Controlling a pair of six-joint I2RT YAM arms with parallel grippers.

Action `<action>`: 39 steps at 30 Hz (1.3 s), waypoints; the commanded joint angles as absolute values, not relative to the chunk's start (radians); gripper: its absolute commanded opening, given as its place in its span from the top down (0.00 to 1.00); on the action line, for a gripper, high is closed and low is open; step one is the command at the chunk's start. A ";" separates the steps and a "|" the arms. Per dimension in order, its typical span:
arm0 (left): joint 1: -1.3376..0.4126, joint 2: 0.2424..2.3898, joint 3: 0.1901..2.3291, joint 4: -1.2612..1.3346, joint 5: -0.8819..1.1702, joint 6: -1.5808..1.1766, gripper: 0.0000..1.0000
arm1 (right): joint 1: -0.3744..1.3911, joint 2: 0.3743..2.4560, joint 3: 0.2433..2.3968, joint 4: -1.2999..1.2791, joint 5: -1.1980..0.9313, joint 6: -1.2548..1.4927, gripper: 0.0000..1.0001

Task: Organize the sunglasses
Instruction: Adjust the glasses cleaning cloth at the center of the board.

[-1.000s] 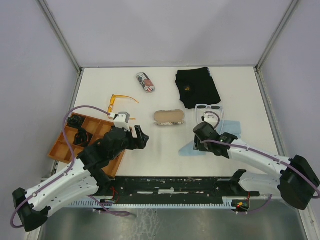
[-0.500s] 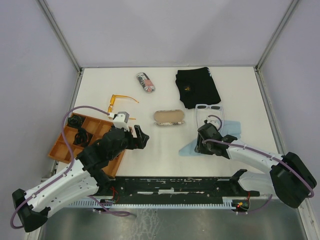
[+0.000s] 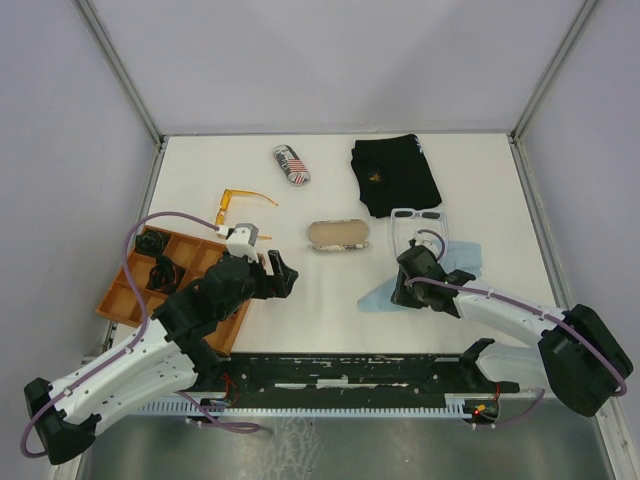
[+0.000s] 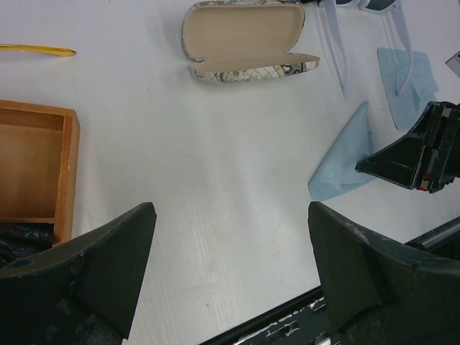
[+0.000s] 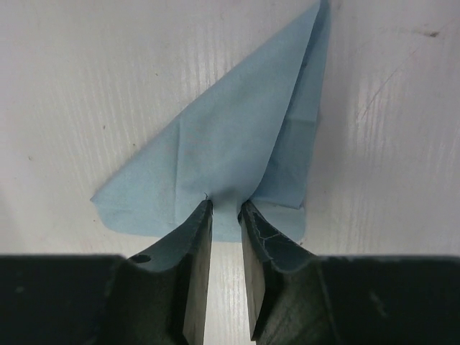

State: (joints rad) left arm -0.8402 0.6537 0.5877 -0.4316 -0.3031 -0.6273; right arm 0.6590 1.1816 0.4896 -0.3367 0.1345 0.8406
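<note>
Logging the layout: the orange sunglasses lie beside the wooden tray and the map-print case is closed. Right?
No: the map-print case lies open, beige lining showing, as the left wrist view shows. The orange sunglasses do lie beside the wooden tray.

Sunglasses: two pairs. The orange pair lies left of the open case and a little beyond it. The white pair lies just right of it.

Glasses cases: two. One is the open case itself. The other is a closed printed case, beyond it and slightly left.

Blue cloths: two. The front cloth lies right of the open case and nearer. The second cloth lies farther right, under the white pair's arms.

Black fabric item: one, beyond the open case to the right.

Wooden tray: one, well left of the open case.

Dark objects inside the tray: two visible, kind unclear.
</note>
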 commanded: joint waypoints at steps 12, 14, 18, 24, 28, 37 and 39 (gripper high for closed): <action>-0.842 0.646 0.586 -0.387 -0.285 -0.643 0.08 | 0.656 1.109 0.540 -0.335 0.122 0.786 0.92; -0.842 0.645 0.586 -0.387 -0.282 -0.641 0.08 | 0.655 1.114 0.542 -0.319 0.103 0.780 0.96; -0.842 0.637 0.586 -0.390 -0.281 -0.640 0.08 | 0.655 1.134 0.559 -0.281 0.049 0.787 1.00; -0.842 0.623 0.593 -0.404 -0.290 -0.641 0.09 | 0.656 1.194 0.615 -0.223 -0.012 0.802 1.00; -0.842 0.622 0.596 -0.410 -0.293 -0.641 0.09 | 0.656 1.273 0.668 -0.177 -0.038 0.808 1.00; -0.842 0.618 0.607 -0.424 -0.298 -0.637 0.09 | 0.655 1.496 0.804 -0.085 -0.062 0.807 1.00; -0.842 0.617 0.610 -0.427 -0.299 -0.637 0.09 | 0.655 1.537 0.833 -0.078 -0.051 0.801 1.00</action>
